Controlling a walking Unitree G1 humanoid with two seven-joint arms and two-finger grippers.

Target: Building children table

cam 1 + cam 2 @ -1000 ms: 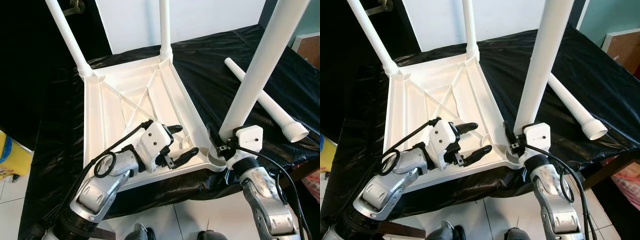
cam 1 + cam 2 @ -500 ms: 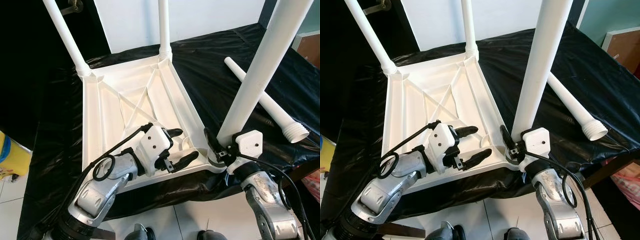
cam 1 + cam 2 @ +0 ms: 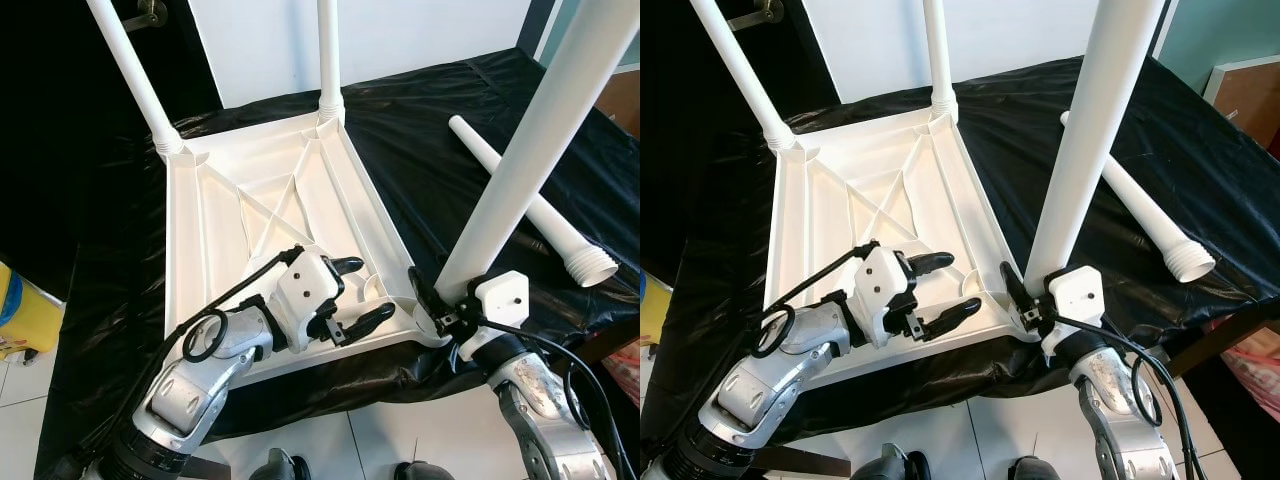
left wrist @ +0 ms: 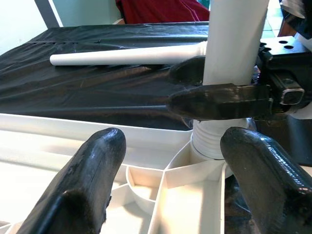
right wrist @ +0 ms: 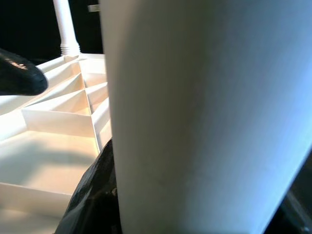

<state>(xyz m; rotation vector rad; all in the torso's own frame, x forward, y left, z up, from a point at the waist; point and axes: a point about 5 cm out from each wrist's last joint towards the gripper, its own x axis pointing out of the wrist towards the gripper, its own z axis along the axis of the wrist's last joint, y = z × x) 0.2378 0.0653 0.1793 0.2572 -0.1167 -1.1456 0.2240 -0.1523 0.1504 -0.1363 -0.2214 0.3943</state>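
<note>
Upturned tabletop [image 3: 250, 210] on black-draped surface [image 3: 420, 150]; my right pincer [image 3: 1025, 300] pinching third leg [image 3: 520, 160] low at tabletop's near corner socket to seat it, left pincer [image 3: 350, 295] spread above tabletop near its near rim, touching nothing; fourth leg [image 3: 530, 205] lying beside tabletop.

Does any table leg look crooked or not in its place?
Yes. The leg held by the right gripper at the near right corner of the upside-down tabletop leans to the right. One loose leg lies on the black cover, and the near left corner has no leg.
</note>
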